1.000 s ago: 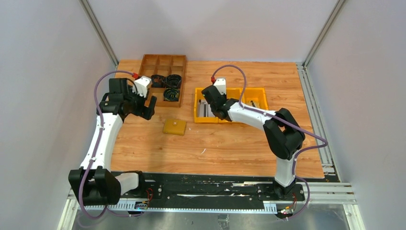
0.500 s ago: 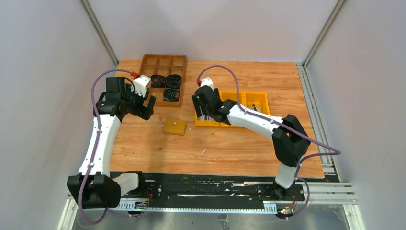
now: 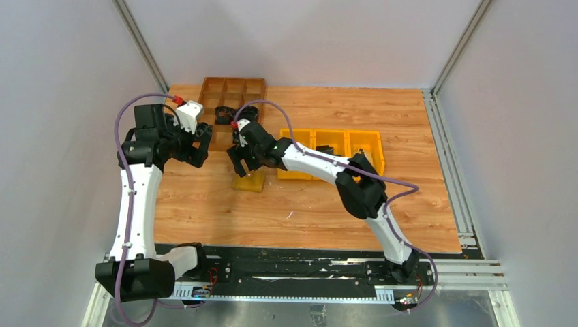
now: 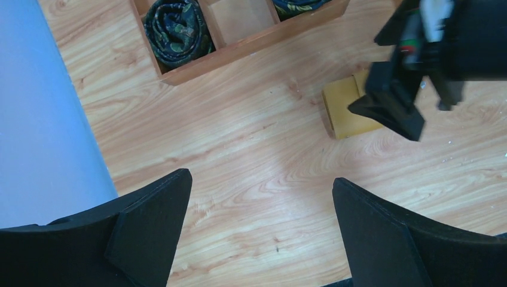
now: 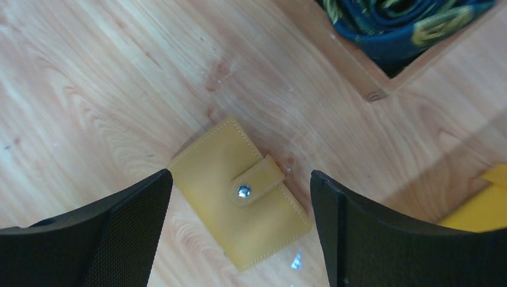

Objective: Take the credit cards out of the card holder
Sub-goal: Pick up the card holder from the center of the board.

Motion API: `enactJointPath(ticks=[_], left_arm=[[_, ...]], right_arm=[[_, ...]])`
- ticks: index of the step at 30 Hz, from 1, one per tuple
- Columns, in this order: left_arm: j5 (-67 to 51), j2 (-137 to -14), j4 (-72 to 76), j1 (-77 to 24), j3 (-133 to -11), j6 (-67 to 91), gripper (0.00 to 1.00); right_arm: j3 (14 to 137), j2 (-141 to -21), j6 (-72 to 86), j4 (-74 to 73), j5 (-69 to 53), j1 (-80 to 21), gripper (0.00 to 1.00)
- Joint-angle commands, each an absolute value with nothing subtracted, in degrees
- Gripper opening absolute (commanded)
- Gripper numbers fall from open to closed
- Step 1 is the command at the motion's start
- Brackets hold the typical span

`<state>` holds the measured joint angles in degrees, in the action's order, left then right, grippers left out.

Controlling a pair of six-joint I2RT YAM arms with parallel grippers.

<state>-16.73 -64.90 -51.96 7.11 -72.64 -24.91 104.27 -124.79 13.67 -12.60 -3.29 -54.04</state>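
The card holder (image 5: 239, 206) lies flat and shut on the tabletop (image 3: 320, 204), near the middle of the top view, just below the wooden tray (image 3: 204, 88). Its little flap is snapped down on the round stud (image 5: 243, 191). No cards show.

The right arm (image 3: 307, 158) reaches in from the right. The right jaws hang just over the card holder, spread wide, holding nothing. The left jaws are spread wide too and hold nothing, off to the left, well apart from the card holder.

I think this is the first step: getting hold of the card holder. Next the right jaws need to go down and pinch its thin edges. Then the flap can be popped open. It may slide on the wood.
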Motion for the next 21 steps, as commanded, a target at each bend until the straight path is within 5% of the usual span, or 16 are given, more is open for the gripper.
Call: enactJointPath(ticks=[1, 14, 21], left_arm=[[-17.75, -63.78, -54.4, 7.64, -73.42, -25.74, 1.0], [-19.41, -64.3, -54.76, 7.65, -73.59, -23.69, 1.0], [-18.84, -64.14, -54.76, 7.65, -72.67, -23.99, 1.0]], right_arm=[[110.41, -130.88, 13.2, -20.81, -6.06, -54.1, 0.89], [94.78, -127.5, 16.45, -13.86, -9.34, -54.82, 0.91], [81.04, -119.48, 22.56, -5.18, -9.53, -56.36, 0.76]])
